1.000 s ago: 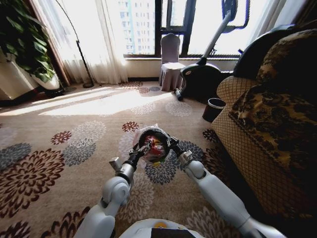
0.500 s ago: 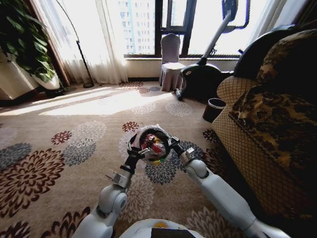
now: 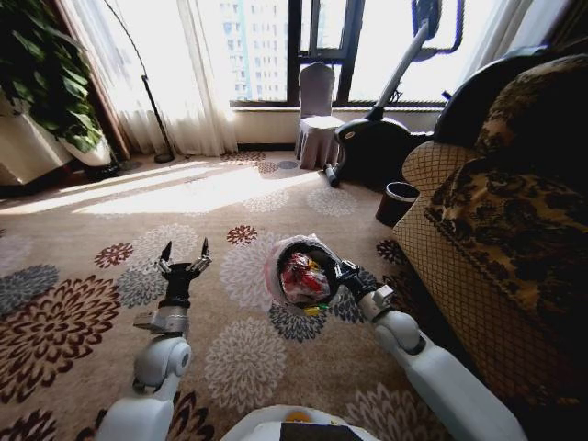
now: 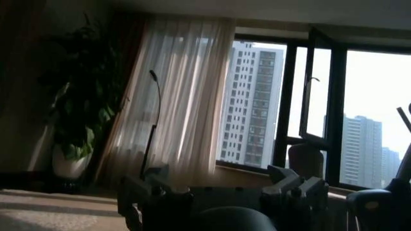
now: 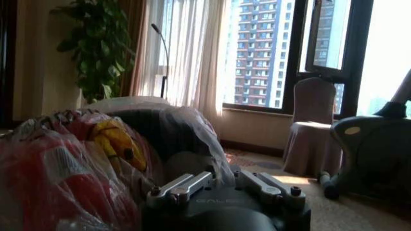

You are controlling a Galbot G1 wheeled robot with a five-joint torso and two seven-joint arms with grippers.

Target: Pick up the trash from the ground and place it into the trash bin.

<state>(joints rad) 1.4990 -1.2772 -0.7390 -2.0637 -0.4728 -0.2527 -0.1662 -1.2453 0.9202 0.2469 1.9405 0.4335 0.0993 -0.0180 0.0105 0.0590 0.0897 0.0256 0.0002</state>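
While my right gripper (image 3: pixel 338 273) stays clamped on the rim of the trash bin (image 3: pixel 303 273), I hold the bin lifted and tipped toward me above the carpet (image 3: pixel 83 322), its mouth showing the trash (image 3: pixel 299 276) already inside. My left gripper (image 3: pixel 184 259) stands well apart from the bin on its left, raised over the carpet with its fingers spread wide and nothing between them. By my judgement the collecting is largely done and I am in the carrying step; the next move calls for setting the bin down upright without letting the load spill from its tilted mouth. From my right wrist the bin's liner (image 5: pixel 192 120) looks thin, glossy and crinkled, ruffled over a dark round wall, and the trash (image 5: pixel 70 159) reads as soft red and yellow wrappers pressed against the plastic. The carpet is beige pile with large dark flower medallions. Beyond the bin, to its right, stands a quilted patterned armchair (image 3: pixel 496 230); farther behind the bin a dark wastebasket (image 3: pixel 397 202) sits on the floor, and past that a cloth-covered chair (image 3: pixel 316 115) by the window.
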